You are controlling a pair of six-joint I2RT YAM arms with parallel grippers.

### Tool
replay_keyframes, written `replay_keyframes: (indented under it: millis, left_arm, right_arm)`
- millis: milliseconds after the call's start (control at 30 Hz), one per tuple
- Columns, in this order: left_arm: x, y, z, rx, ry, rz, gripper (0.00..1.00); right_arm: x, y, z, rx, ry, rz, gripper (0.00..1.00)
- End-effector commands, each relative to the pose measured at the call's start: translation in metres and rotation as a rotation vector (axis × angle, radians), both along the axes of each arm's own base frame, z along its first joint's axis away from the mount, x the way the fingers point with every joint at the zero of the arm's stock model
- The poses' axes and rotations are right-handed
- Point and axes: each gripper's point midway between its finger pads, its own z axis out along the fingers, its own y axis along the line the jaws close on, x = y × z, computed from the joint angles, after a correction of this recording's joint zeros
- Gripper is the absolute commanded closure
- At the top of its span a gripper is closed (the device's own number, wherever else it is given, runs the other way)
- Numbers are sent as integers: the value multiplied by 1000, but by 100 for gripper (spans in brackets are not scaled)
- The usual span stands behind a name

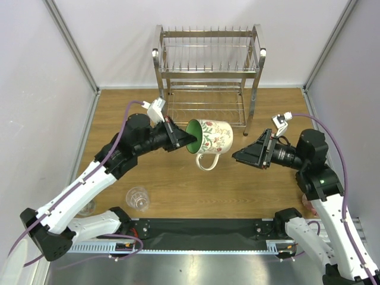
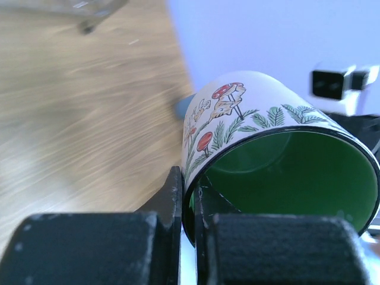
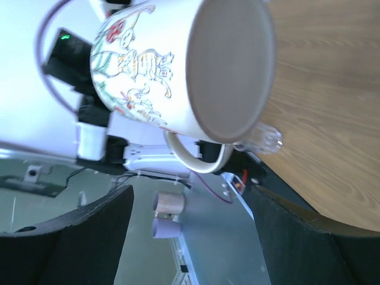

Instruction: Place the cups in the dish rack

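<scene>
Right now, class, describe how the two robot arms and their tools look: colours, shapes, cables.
The left arm and right arm have white links and black joints. The left tool and right tool are black wedges. Thin purple cables trail along both arms.

In my overhead view, a pink object (image 1: 308,203) at four o'clock is almost hidden behind the right arm (image 1: 323,184). At eight o'clock a clear shape (image 1: 88,208) peeks from under the left arm (image 1: 89,184), too covered to name. The fingertips of the left gripper (image 1: 189,138) are lost where they meet the rim of the cream mug with green inside (image 1: 214,138). On my left wrist camera, a grey shape (image 2: 89,15) at eleven o'clock is blurred and cut by the top edge, and a blue smudge (image 2: 180,108) hides behind the mug. On my right wrist camera, the mug covers part of a clear glass tumbler (image 3: 264,139), and two small cylinders (image 3: 166,215) at six o'clock are too blurred to identify.
</scene>
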Motion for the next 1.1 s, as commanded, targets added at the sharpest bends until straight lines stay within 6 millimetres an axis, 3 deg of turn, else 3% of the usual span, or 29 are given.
replay_keyframes:
  millis: [0,100,233,400,600,767,1067]
  left_arm:
    - [-9,-12,106,-359,-173,-57,100]
    - [-7,-11,121,-437,-170,-41,100]
    - [-10,-10,139,-568,-162,-32,100]
    - [-15,-9,148,-715,-144,-35,100]
    - [-27,-13,153,-771,-141,-60,100]
    - [-35,-1,166,-759,-193,-40,100]
    - [-40,15,166,-686,-228,8,100]
  right_arm:
    - [-19,6,61,128,-171,82,14]
    - [-24,10,77,164,-212,102,16]
    - [-23,18,80,161,-221,103,18]
    - [-12,32,90,221,-188,88,26]
    - [-9,46,100,245,-193,102,26]
    - [-15,41,95,190,-197,92,25]
    - [-21,29,81,86,-211,52,22]
